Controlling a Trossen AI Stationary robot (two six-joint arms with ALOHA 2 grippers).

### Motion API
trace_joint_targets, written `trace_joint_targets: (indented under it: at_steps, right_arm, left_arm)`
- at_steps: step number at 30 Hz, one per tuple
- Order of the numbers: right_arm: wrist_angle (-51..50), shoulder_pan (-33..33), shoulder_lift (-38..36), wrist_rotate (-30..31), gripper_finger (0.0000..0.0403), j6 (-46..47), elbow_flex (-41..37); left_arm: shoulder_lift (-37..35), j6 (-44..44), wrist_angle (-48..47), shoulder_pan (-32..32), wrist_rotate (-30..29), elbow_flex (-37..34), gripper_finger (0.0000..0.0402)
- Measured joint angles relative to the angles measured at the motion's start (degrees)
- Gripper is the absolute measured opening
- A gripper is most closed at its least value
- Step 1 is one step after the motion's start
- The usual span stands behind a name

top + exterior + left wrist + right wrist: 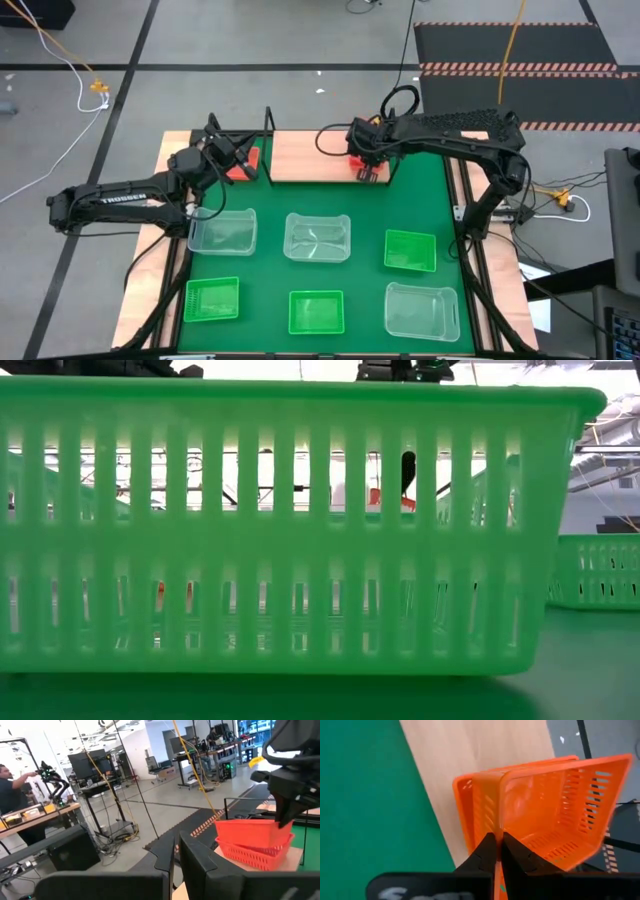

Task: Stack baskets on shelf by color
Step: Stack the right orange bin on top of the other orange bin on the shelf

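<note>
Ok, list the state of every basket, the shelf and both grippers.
Top red slotted plastic basket: tilted, part-nested in the lower one, gripped.
Lower red basket: upright on the shelf's right end.
Third red basket: left of the shelf, off it.
Green plastic baskets: upright on the mat, unstacked.
Clear plastic baskets: same.
Light-wood shelf: holds two red baskets only.
Right gripper: shut on the top basket's wall.
Left gripper: beside the third red basket.

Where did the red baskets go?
In the high view, two red baskets sit nested on the shelf at its right end, with the right gripper on them; a third red basket is by the left gripper.
</note>
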Motion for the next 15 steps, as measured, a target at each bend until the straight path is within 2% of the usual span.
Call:
trace_joint_targets:
  at_steps: [6,11,15]
  right_arm:
    - [-1.0,0.7,0.0,-0.1,0.0005,-0.5,-1.5]
    - [-1.1,0.7,0.0,-2.6,0.0006,-0.9,-3.0]
    - [-0.6,0.7,0.0,-4.4,0.0026,-0.4,-3.5]
  left_arm:
    - [0.0,0.0,0.1,0.0,0.0,0.0,0.0031]
    - [0.0,0.0,0.2,0.0,0.0,0.0,0.0031]
    - [0.0,-0.1,0.2,0.0,0.0,0.0,0.0031]
